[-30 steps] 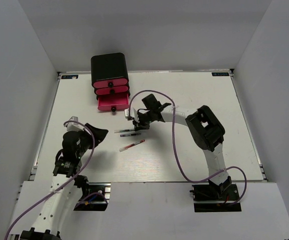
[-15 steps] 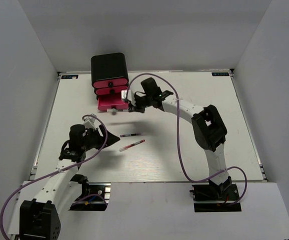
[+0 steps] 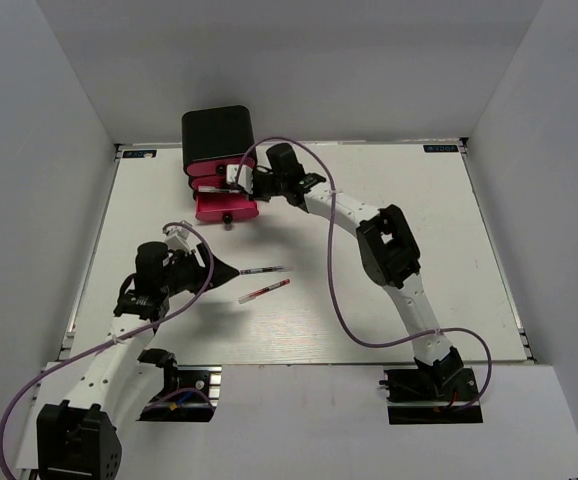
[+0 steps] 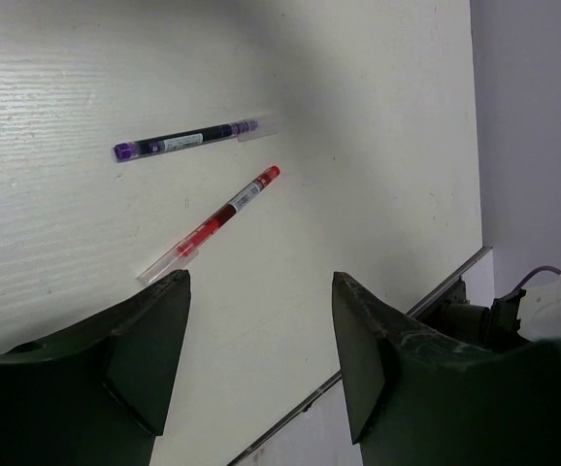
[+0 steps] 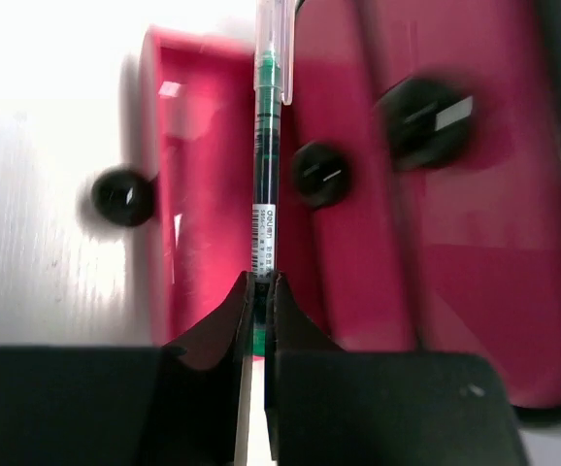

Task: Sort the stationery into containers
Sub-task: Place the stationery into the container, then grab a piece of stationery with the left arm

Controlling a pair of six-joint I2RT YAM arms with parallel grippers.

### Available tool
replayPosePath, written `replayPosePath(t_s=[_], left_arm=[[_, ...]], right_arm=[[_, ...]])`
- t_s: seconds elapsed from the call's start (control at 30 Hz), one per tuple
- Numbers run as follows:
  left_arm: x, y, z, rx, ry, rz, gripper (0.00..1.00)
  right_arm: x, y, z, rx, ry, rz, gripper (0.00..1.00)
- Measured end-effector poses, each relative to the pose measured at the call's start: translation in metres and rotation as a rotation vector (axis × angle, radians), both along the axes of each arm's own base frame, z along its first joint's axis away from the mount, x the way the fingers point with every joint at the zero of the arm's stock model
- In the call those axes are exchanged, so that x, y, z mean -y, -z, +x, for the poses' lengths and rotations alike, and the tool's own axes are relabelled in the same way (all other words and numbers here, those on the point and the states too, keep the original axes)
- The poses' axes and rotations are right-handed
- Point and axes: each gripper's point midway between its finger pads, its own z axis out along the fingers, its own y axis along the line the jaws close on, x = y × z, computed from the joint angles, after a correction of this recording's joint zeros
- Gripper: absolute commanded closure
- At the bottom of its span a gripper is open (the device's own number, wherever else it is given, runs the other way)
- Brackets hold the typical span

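Right gripper (image 5: 261, 291), arm stretched toward 11 o'clock, pinches a green pen (image 5: 265, 146), rear end hidden, over the blurred open drawer (image 5: 179, 194); left gripper (image 3: 221, 270) spread, purple pen (image 3: 261, 270) and red pen (image 3: 264, 291) at its 3 o'clock.

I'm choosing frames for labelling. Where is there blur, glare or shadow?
Right wrist view: the held pen is sharp near the right pincer, but the pink drawers and their knobs are smeared, and the table at upper left is blown out white. Left wrist view: the purple pen and red pen are crisp; a soft shadow dims the top. Top external view: evenly lit, no glare.
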Motion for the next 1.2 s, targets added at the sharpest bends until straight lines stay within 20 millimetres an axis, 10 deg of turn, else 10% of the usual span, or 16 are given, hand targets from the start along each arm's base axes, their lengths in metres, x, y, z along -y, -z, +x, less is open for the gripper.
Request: replayPosePath(t_s=[0.23,0.37,0.43,0.77,1.03,1.2], left_arm=[[0.000,-0.003,0.003,-0.019,0.008,0.015,0.29],[0.000,0.005,0.002,-0.056,0.015,0.027,0.23],[0.000,0.008,0.004,-0.079,0.026,0.038,0.22],[0.022,-0.006,0.022,-0.076,0.150,0.086,0.23],[0.064,0.008,0.027,-0.110,0.351,0.212,0.44],[0.080,0.033,0.045,-0.130,0.413,0.412,0.45]], right_arm=[[0.000,0.035,0.004,-0.009,0.002,-0.036,1.00],[-0.002,0.033,0.005,0.021,-0.005,-0.028,0.59],[-0.002,0.036,0.004,0.026,-0.011,-0.028,0.55],[0.012,0.025,-0.010,-0.090,-0.016,0.018,0.72],[0.107,-0.077,-0.013,-0.185,0.112,0.174,0.89],[0.186,-0.057,-0.016,-0.290,0.244,0.177,0.75]])
